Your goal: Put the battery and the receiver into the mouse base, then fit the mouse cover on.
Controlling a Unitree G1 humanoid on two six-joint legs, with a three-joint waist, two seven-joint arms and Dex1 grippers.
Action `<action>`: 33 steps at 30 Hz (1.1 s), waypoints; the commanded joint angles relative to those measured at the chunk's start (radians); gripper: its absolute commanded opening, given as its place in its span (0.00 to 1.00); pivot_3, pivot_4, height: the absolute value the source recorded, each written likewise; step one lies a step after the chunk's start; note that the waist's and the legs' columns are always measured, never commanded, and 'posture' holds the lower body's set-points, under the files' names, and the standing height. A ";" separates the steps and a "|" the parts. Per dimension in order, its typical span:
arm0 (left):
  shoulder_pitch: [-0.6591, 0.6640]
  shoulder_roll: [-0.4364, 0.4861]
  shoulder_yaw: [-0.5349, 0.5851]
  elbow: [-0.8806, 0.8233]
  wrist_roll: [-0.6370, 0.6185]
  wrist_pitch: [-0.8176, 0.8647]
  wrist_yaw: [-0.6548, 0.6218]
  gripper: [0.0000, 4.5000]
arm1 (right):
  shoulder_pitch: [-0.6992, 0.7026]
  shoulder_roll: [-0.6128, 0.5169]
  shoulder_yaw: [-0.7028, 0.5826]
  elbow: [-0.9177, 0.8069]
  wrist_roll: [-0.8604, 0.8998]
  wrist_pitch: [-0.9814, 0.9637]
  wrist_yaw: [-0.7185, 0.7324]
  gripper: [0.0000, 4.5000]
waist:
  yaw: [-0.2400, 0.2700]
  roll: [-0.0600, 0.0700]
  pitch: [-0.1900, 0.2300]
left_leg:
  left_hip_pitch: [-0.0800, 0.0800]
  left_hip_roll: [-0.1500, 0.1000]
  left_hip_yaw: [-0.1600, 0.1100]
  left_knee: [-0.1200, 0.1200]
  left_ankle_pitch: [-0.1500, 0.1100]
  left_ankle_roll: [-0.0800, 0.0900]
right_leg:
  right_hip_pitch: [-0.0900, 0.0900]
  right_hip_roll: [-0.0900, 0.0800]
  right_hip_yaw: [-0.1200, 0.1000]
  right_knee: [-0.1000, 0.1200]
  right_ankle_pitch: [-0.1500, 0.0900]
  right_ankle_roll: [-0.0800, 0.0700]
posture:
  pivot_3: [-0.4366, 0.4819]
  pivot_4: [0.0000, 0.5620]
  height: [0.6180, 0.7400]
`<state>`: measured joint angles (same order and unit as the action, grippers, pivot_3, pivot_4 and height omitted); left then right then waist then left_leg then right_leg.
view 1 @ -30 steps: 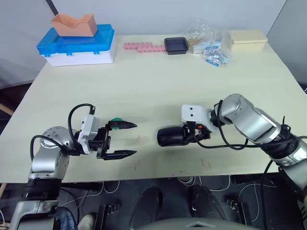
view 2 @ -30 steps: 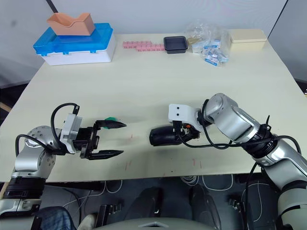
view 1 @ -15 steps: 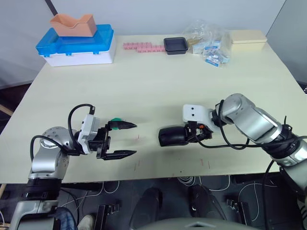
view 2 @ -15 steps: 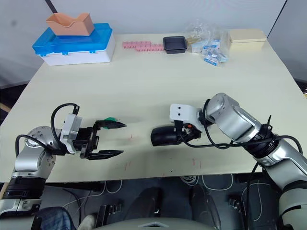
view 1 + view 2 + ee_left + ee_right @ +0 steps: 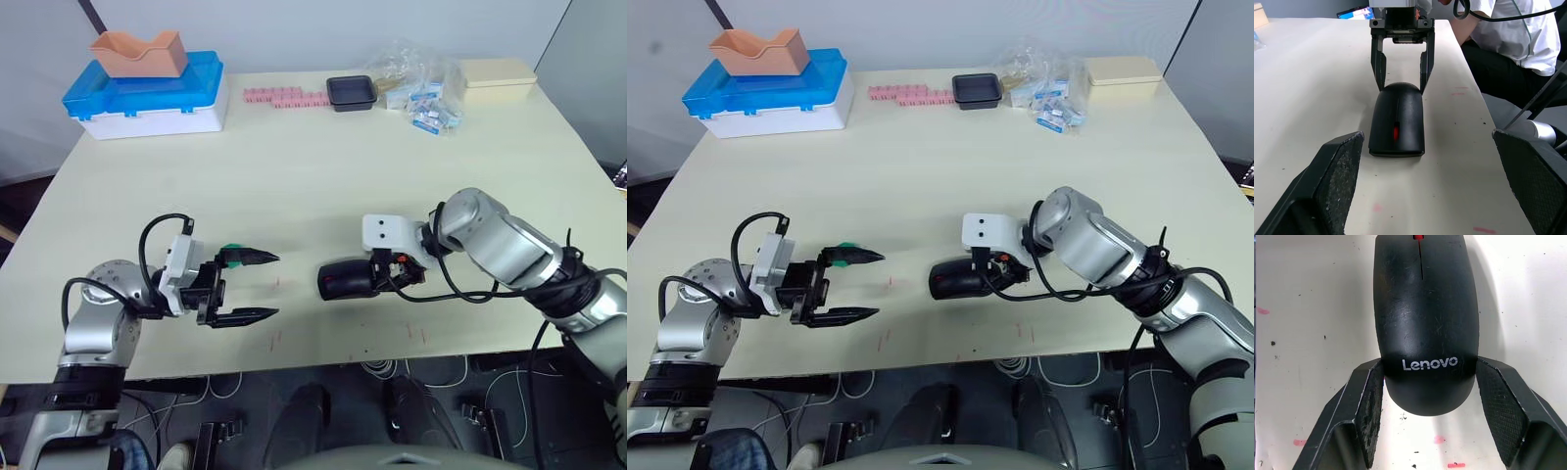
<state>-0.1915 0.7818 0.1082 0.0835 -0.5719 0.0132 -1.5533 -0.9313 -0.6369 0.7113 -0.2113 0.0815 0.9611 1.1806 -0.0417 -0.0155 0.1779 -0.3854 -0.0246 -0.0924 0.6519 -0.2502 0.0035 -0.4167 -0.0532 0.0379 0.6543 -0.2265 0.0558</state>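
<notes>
While the head views look down over the pale table (image 5: 294, 157), we see the mouse cover (image 5: 345, 281) sitting near the front edge, already closed over the mouse base, which is hidden beneath it, as are the battery and receiver; we judge the fitting step done or nearly so. Our right gripper (image 5: 377, 279) reaches in from the right with its fingers at the rear of the shell. Our left gripper (image 5: 257, 286) hovers well apart to the left, jaws spread and empty, pointed at the mouse as if ready to steady it.

From the left wrist, we look between our own wide-open fingers (image 5: 1337, 181) straight at the front of the mouse, red scroll wheel (image 5: 1396, 132) showing, with the other gripper's two fingers flanking its far end. A seated person (image 5: 1508, 39) is beyond the table edge.

From the right wrist, the pads (image 5: 1371, 404) bracket the Lenovo-marked tail; both pads press on its sides, so we judge a grip, not a loose straddle.
</notes>
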 commanded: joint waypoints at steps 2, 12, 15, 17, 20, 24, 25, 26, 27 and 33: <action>0.009 0.007 0.012 -0.034 -0.008 -0.010 -0.022 1.00 | -0.027 0.011 0.013 0.000 -0.013 0.002 0.003 0.54 | 0.000 0.000 0.000 | 0.000 0.000 0.000 0.000 0.000 0.000 | 0.000 0.000 0.000 0.000 0.000 0.000 | 0.48 0.27 1.00; 0.015 0.006 0.012 -0.040 -0.008 -0.010 -0.019 1.00 | -0.054 0.026 0.019 0.026 -0.025 0.001 0.004 0.54 | 0.000 0.000 0.000 | 0.000 0.000 -0.001 0.000 0.000 0.000 | -0.001 0.000 0.000 0.000 0.000 0.000 | 0.48 0.27 1.00; 0.016 0.005 0.014 -0.040 -0.009 -0.011 -0.018 1.00 | -0.063 0.033 0.023 0.027 -0.025 0.002 0.006 0.54 | 0.000 0.000 0.000 | 0.000 0.000 -0.001 0.000 0.000 0.000 | -0.001 0.000 0.000 0.000 0.000 0.000 | 0.48 0.27 1.00; 0.018 0.007 0.016 -0.040 -0.009 -0.010 -0.019 1.00 | -0.066 0.037 0.025 0.028 -0.024 0.004 0.006 0.54 | 0.000 0.000 0.000 | -0.001 0.000 -0.001 0.000 0.000 0.000 | -0.001 0.000 0.000 0.000 0.000 0.000 | 0.48 0.27 1.00; 0.020 0.009 0.018 -0.041 -0.009 -0.009 -0.017 1.00 | -0.064 0.045 0.025 0.027 -0.023 0.010 0.007 0.54 | 0.000 0.000 0.000 | -0.002 0.000 -0.003 0.000 0.000 0.000 | -0.003 0.000 0.000 0.000 0.000 0.000 | 0.48 0.27 1.00; 0.021 0.012 0.018 -0.044 -0.010 -0.005 -0.016 1.00 | -0.051 0.047 0.030 0.021 -0.024 0.020 0.006 0.54 | 0.000 0.000 0.000 | -0.003 0.000 -0.004 0.000 0.000 0.000 | -0.004 0.000 0.000 0.000 0.000 0.000 | 0.48 0.27 1.00; 0.020 0.013 0.018 -0.044 -0.010 -0.004 -0.017 1.00 | -0.046 0.044 0.032 0.020 -0.025 0.025 0.004 0.54 | 0.000 0.000 0.000 | -0.004 0.000 -0.005 0.000 0.000 0.000 | -0.005 0.000 0.000 0.000 0.000 0.000 | 0.48 0.27 1.00; 0.019 0.014 0.018 -0.043 -0.010 -0.004 -0.018 1.00 | -0.042 0.042 0.034 0.020 -0.025 0.029 0.003 0.54 | 0.000 0.000 0.000 | -0.005 0.000 -0.005 0.000 0.000 0.000 | -0.005 0.000 0.000 0.000 0.000 0.000 | 0.48 0.27 1.00; 0.018 0.015 0.018 -0.043 -0.009 -0.003 -0.018 1.00 | -0.039 0.038 0.034 0.020 -0.026 0.033 0.002 0.54 | 0.000 0.000 0.000 | -0.005 0.000 -0.005 0.000 0.000 0.000 | -0.006 0.000 0.000 0.000 0.000 0.000 | 0.48 0.27 1.00; 0.014 0.016 0.015 -0.043 -0.009 0.000 -0.019 1.00 | -0.033 0.028 0.041 0.021 -0.030 0.052 -0.006 0.54 | 0.000 0.000 0.000 | -0.006 0.000 -0.006 0.000 0.000 0.000 | -0.006 0.000 0.000 0.000 0.000 0.000 | 0.48 0.27 1.00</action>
<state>-0.1717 0.7818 0.1082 0.0710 -0.5720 0.0145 -1.5530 -0.9664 -0.5961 0.7462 -0.1770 0.0636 1.0014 1.1859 -0.0414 -0.0152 0.1781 -0.3910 -0.0250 -0.0981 0.6520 -0.2501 0.0033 -0.4223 -0.0535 0.0374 0.6546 -0.2263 0.0556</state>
